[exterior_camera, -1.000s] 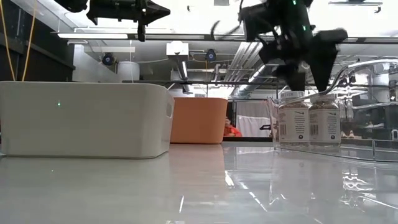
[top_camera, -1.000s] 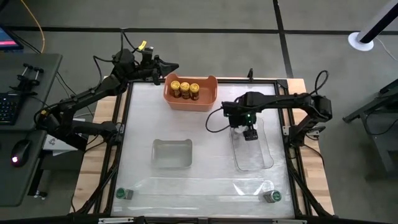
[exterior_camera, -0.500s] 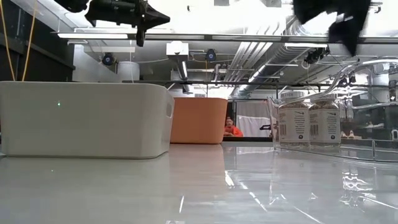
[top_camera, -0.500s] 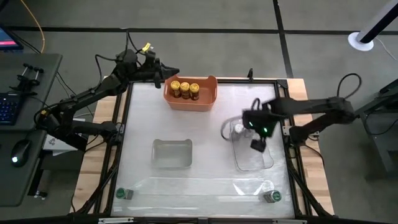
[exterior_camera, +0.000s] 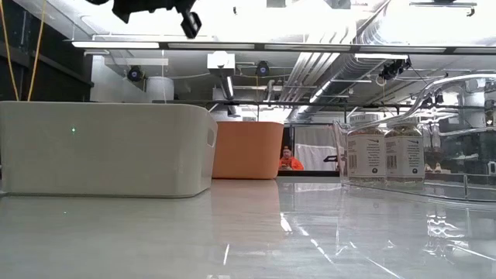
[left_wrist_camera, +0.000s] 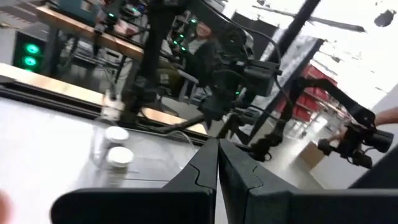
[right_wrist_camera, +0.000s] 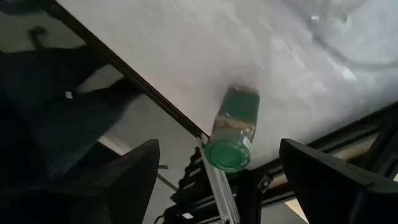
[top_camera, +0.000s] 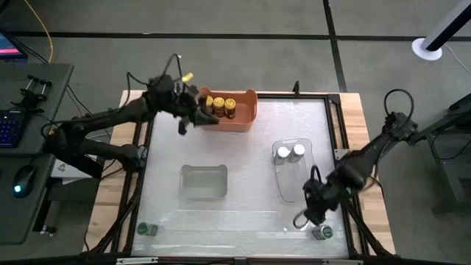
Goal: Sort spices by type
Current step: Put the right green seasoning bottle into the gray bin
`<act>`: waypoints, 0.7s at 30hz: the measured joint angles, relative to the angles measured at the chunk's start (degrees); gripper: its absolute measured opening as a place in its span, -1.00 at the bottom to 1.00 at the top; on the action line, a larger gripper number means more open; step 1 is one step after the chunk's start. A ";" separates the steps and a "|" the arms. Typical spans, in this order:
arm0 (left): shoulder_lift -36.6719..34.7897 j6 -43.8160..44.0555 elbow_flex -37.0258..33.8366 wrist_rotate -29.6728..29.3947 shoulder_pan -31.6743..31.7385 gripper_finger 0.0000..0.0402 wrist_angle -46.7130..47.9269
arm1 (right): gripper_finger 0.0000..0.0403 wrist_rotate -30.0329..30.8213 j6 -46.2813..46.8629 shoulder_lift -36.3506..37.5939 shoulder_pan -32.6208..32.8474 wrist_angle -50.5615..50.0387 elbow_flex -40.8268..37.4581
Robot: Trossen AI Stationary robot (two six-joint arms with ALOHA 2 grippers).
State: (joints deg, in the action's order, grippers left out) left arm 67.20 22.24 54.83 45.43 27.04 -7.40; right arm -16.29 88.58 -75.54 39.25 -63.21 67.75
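Green-lidded spice jar [right_wrist_camera: 233, 134] standing at the tabletop's [top_camera: 243, 169] near right corner; right end effector [top_camera: 305, 213] hovering just beside it, fingers spread wide; left end effector [top_camera: 193, 116], fingers pressed together, hovering beside orange tub [top_camera: 250, 116].

Orange tub [top_camera: 226, 118] sits at my worktop's [top_camera: 243, 154] far edge. White tub [top_camera: 204, 181] near centre; clear tub [top_camera: 298, 180] to its right. Keyboard [top_camera: 10, 126] and mouse [top_camera: 24, 177] on side desk.

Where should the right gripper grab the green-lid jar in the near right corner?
Probably across the body of the green-lid jar, from straight above. It stands upright close to the table frame, so a side approach looks cramped. The right gripper is open over it.
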 joint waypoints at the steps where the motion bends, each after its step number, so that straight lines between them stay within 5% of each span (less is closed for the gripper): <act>1: 0.00 -0.21 0.00 -2.09 -2.36 -1.00 0.06 | 0.63 0.01 1.17 -1.02 1.30 0.26 0.00; 15: 4.89 6.08 0.00 -34.32 -30.62 -1.00 -0.62 | 0.63 -0.33 8.04 -12.80 7.45 -2.38 0.00; 21: 7.68 13.44 0.00 -41.43 -39.44 -1.00 -4.97 | 0.63 -1.23 9.09 -14.83 7.82 -0.76 -0.02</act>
State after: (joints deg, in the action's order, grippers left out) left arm 74.88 35.68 54.83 4.00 -12.40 -12.37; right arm -17.52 97.67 -90.37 47.07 -63.97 67.72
